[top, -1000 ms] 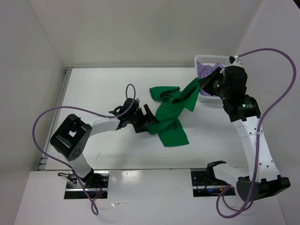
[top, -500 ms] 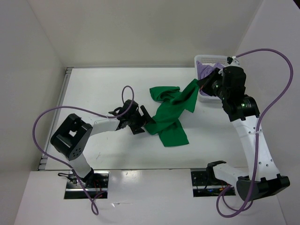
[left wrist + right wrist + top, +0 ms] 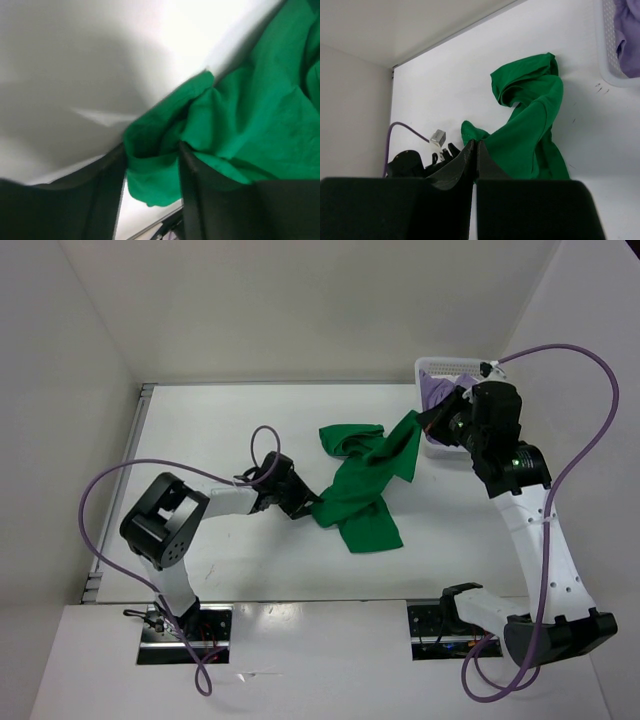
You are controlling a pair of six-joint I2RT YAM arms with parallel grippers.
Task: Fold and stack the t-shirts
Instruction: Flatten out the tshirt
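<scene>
White table (image 3: pixel 220 430), walled in by plain white panels.

Overhead view: one green shirt (image 3: pixel 360 490) lies crumpled mid-table, unfolded. Its far corner is drawn up to the right pincer (image 3: pixel 432 423), which hangs beside the basket (image 3: pixel 430 365). The left pincer (image 3: pixel 305 502) sits at the shirt's near-left edge. One lavender shirt (image 3: pixel 438 390) is heaped inside the basket.

Left wrist view: a bunched fold of green cloth fills the gap between the two fingers. Whether it is truly pinched, I cannot tell.

Right wrist view: the fingers are clenched tight together, the green cloth running up to their tips (apparently held there).

Progress, as judged: nothing is folded and nothing stacked, so the green shirt needs spreading first.

Count: two shirts seen, one basket, two pincers.
</scene>
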